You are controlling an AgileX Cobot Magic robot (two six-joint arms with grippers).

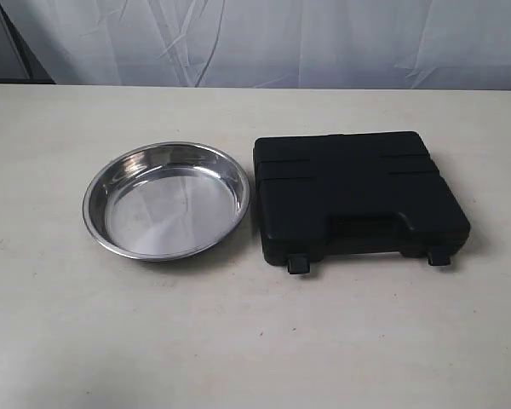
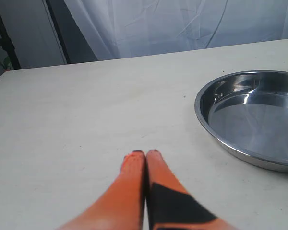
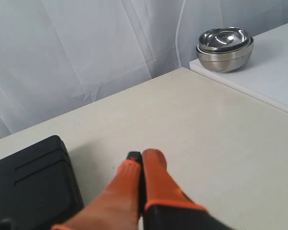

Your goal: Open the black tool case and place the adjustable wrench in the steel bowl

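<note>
One black tool case [image 1: 358,196] lies shut beside the steel bowl [image 1: 166,204].

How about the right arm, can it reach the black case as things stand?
Probably yes: the shut right gripper hangs close beside the black case, with only table between them.

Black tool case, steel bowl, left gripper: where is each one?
black tool case [image 1: 358,183], exterior view, middle of lid
steel bowl [image 1: 166,213], exterior view, bare floor
left gripper [image 2: 145,153], left wrist view, between the fingertips
</note>
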